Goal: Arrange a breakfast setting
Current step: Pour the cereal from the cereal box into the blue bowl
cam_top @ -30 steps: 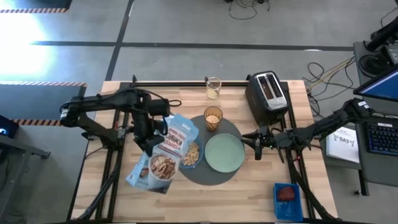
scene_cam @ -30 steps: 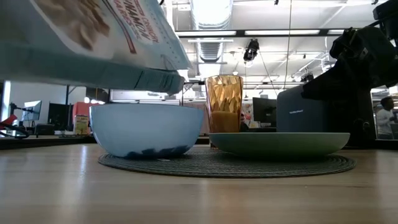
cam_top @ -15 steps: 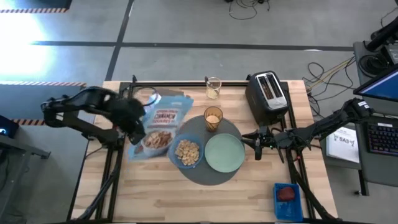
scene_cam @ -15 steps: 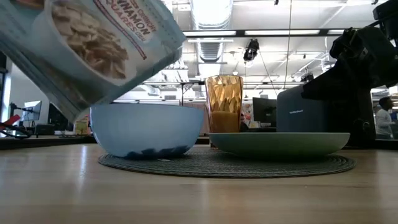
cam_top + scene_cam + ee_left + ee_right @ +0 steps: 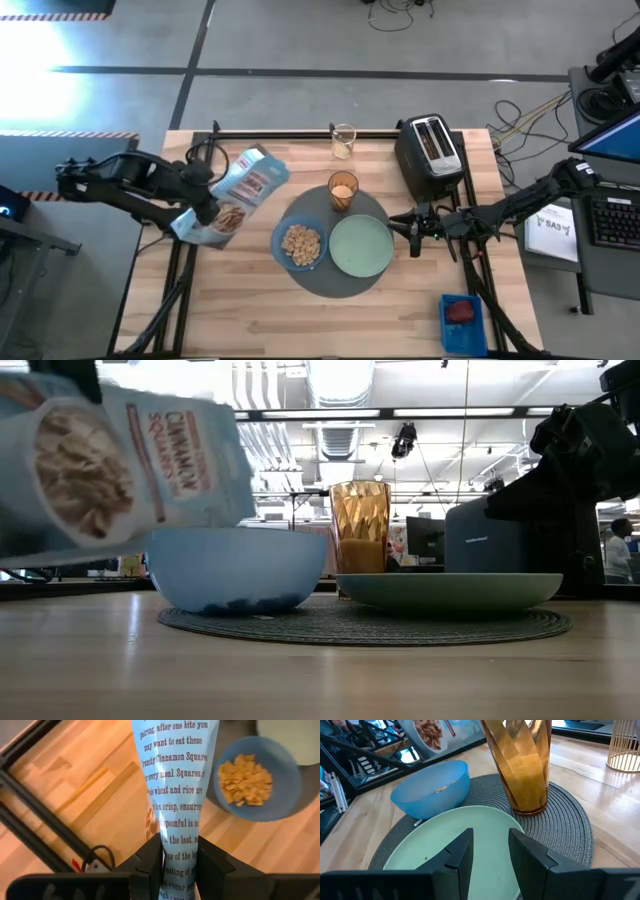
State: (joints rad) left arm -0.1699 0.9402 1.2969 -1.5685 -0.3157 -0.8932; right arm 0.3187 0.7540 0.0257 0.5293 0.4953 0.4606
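- Cereal box [image 5: 228,195] sits in the left gripper [image 5: 205,207], over the left half of the table [image 5: 250,310], between the left edge and the mat; the left wrist view shows both fingers [image 5: 150,862] pressed tight against the blue box, which runs away from the gripper toward the back of the table.
- In the low view the box [image 5: 110,465] hangs tilted in the air, off the tabletop, to the left of the bowl and partly in front of it.
- Round dark-grey mat [image 5: 330,282] lies near the table's middle and carries the bowl, the plate and the glass.
- Small blue bowl [image 5: 300,245] rests on the mat's left part, with cereal pieces inside, just beside the plate.
- Glass of orange drink [image 5: 343,190] stands upright on the mat's far edge, toward the back of the table, behind the bowl and plate.
- Second, clear glass [image 5: 343,140] stands alone at the table's back edge, well apart from the mat.
- Pale green plate [image 5: 361,246] lies on the mat's right part, bare.
- Black toaster [image 5: 430,152] stands at the back right corner.
- Right gripper [image 5: 408,231] hovers just right of the plate, fingers [image 5: 460,855] apart and holding nothing, pointed across the plate toward the bowl.
- Blue tray [image 5: 462,322] with something dark red in it sits at the front right corner.
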